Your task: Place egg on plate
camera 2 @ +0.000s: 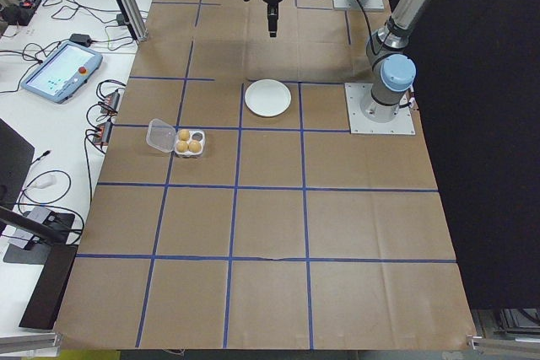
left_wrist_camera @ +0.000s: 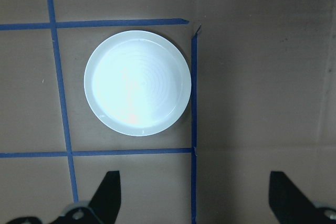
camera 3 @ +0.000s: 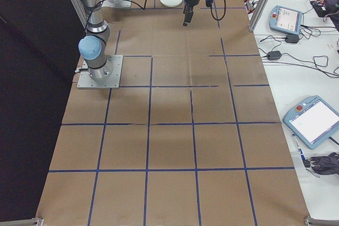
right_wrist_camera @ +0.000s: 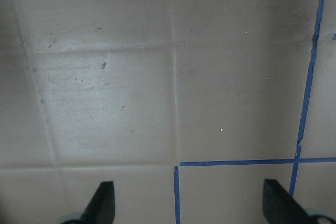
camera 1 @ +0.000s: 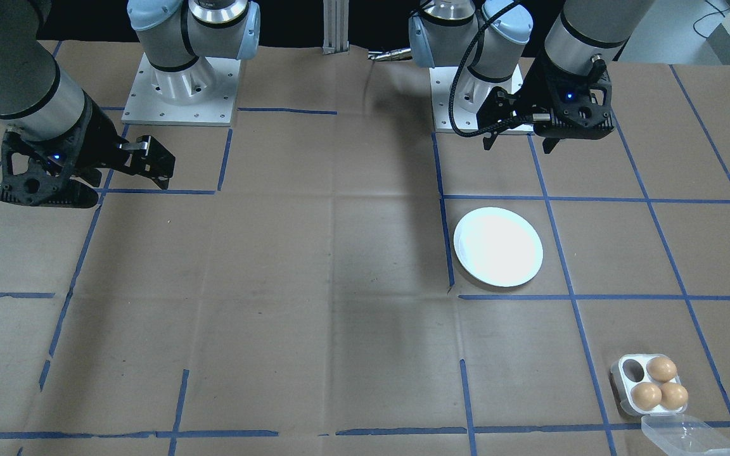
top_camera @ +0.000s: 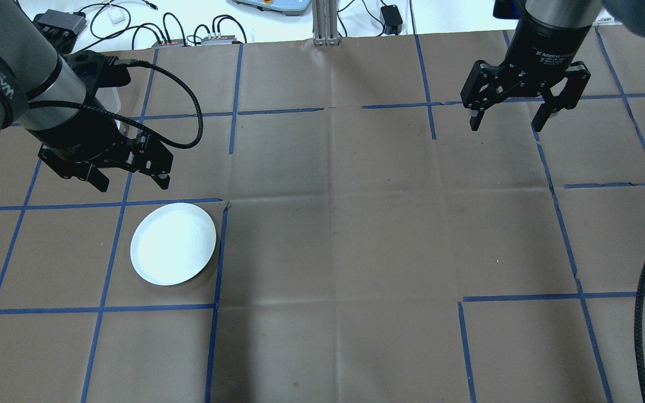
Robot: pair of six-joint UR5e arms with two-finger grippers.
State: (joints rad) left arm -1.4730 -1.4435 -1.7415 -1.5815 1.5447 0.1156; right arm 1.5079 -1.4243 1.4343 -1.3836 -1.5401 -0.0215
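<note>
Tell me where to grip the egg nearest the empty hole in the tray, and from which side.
Come straight down from above. That egg sits in the open egg tray, only its upper dome exposed. Close the fingers across its widest visible part, probably along the line clear of the two neighbouring eggs. The left gripper, already open, is nearer.

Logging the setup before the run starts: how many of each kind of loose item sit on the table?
Brown eggs: 3
Round glossy white plate: 1
Small white four-hole egg tray, clear lid open: 1
Total: 5
</note>
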